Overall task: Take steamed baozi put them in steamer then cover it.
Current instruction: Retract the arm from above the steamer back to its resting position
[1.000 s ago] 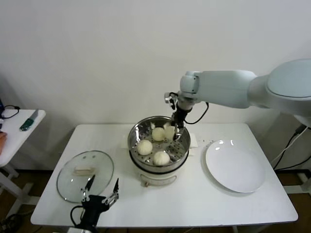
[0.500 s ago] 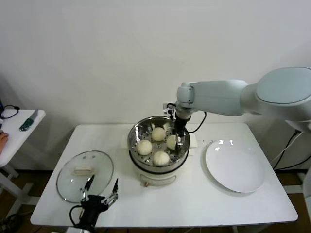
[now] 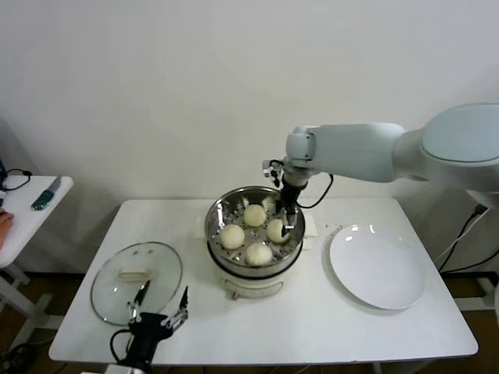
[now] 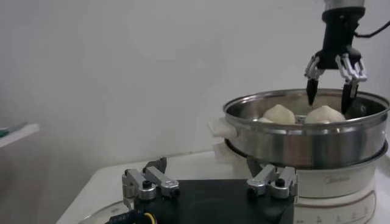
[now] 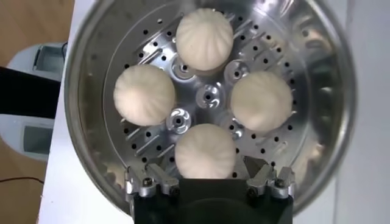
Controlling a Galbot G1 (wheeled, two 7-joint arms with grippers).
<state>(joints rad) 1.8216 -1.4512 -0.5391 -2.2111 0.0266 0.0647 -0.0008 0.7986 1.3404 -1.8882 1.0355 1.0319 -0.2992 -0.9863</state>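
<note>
White worktop [image 3: 312, 312] held your steamer [image 3: 290, 251] with four baozi [image 3: 232, 236] inside. Your right end effector [image 3: 285, 212] hung wide open, empty, above the three o'clock bun. Left end effector [image 3: 160, 312] waited open by the cover [image 3: 109, 292] at eight o'clock, likely to lift it next.

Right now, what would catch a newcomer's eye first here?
The shiny steamer mid-table, with four baozi sitting in its basket and the right pincer open just above them. Next, the glass cover lying on the table to its left beside the left pincer, and a white plate to its right.
</note>
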